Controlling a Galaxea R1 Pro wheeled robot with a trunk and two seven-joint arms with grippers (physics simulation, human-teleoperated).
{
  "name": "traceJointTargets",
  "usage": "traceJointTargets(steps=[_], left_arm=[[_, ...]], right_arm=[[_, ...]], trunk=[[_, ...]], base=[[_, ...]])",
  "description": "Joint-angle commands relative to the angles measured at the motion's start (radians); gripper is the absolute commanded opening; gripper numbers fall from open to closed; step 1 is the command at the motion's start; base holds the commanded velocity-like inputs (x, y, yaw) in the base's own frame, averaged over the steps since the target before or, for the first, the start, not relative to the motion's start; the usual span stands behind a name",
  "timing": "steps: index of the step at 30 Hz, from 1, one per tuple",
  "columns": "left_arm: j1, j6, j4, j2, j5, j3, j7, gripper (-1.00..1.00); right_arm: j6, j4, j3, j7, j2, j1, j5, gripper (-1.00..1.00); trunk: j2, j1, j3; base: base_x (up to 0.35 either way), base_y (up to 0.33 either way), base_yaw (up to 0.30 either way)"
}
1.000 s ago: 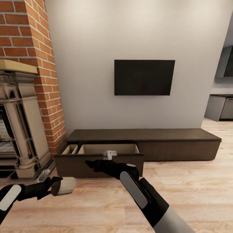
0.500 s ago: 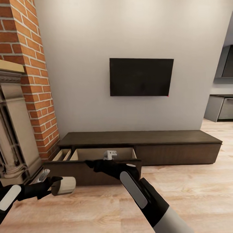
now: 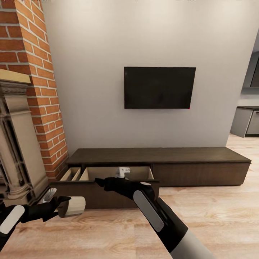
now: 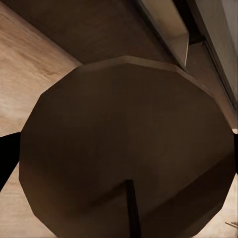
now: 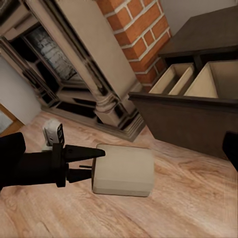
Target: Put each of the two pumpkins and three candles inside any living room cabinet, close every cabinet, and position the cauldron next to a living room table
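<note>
Low over the floor, left gripper (image 3: 62, 208) jaws clamp a candle (image 3: 73, 206) before the cabinet (image 3: 201, 169) with its drawer pulled out; right gripper (image 3: 100, 183) jaws' state unclear

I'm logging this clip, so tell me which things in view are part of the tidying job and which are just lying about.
Part of the job:
- candle, held in the left gripper
- cabinet, its left drawer pulled open
- right gripper, over that drawer's front

Just there:
- television on the wall
- brick chimney
- stone fireplace
</note>
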Motion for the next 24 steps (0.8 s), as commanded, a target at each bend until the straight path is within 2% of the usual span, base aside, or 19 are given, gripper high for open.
traceJointTargets(steps=[1, 7, 16, 24], left_arm=[[-0.001, 0.004, 0.000, -0.004, -0.009, 0.003, -0.006, -1.00], [-0.001, 0.005, 0.000, -0.015, -0.016, 0.003, -0.001, -1.00], [-0.001, 0.004, 0.000, -0.016, -0.018, 0.003, -0.001, -1.00], [-0.001, 0.004, -0.001, -0.016, -0.022, 0.002, 0.001, -1.00]], right_arm=[[0.002, -0.001, 0.000, -0.006, 0.000, -0.001, -0.008, 1.00], [0.000, -0.004, 0.000, -0.007, 0.000, -0.001, -0.008, 1.00], [-0.054, -0.006, 0.000, -0.010, 0.000, -0.001, -0.007, 1.00], [-0.056, -0.002, 0.000, -0.009, 0.000, -0.001, -0.008, 1.00]], trunk=[[0.007, -0.004, 0.002], [0.049, -0.027, 0.021], [0.112, -0.062, 0.049], [0.168, -0.092, 0.074]], base=[[0.000, 0.000, 0.001], [0.000, 0.000, 0.000], [0.000, 0.000, 0.000], [0.000, 0.000, 0.000]])
